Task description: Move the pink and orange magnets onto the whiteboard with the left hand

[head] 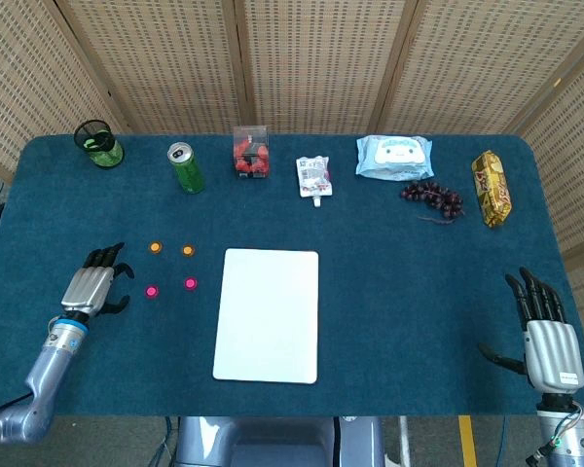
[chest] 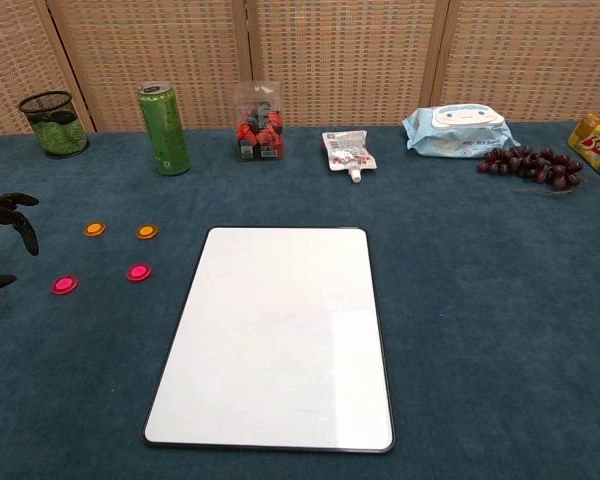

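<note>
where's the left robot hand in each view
Head view: the left robot hand is at lower left, just left of the pink magnets, fingers apart.
Chest view: only its dark fingertips show at the left edge, left of the orange magnets.
Shared landmark: the whiteboard, right of the magnets in both.

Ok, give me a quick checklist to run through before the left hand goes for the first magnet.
1. Left hand holds nothing, fingers apart: ok.
2. All magnets on the cloth, none on the whiteboard: two pink magnets, two orange magnets: ok.
3. Nearest pink magnet lies just beside the left hand with nothing between: ok.
4. Whiteboard surface bare: ok.
5. Right hand far off at the table's near right edge: ok.
6. Height of the fingers above the cloth: cannot tell.
</note>
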